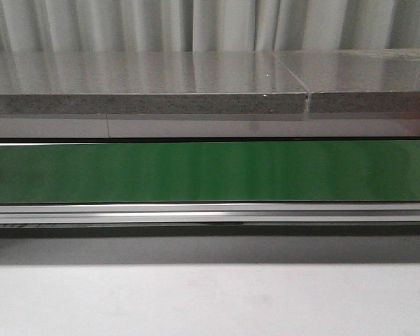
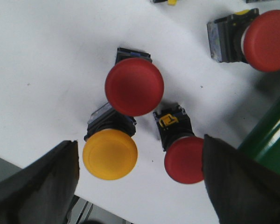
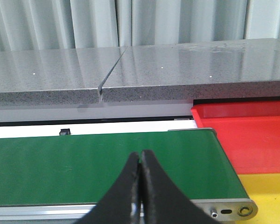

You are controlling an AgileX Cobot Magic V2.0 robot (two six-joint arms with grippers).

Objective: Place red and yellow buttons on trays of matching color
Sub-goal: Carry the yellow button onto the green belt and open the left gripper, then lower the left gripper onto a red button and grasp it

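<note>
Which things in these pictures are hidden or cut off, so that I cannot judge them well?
- Right wrist view: red tray and yellow tray are cut by the frame edge.
- Left wrist view: the red button at the edge is cropped; a yellow scrap at the edge is unidentifiable.
- Front view: buttons, the yellow tray, most of the red tray and both end effectors lie outside the frame.

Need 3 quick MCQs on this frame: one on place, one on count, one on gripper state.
1. Where does the red tray lie?
A. beside the green belt's end
B. on the grey slab
C. under the left gripper

2. How many red buttons does the left wrist view show?
A. one
B. two
C. three

3. The right gripper is:
A. open
B. shut, empty
C. shut on a button

Key: 1 A, the tray borders the belt's end, with the yellow tray next to it. 2 C, three red buttons, one yellow button. 3 B, fingertips meet with nothing between.
</note>
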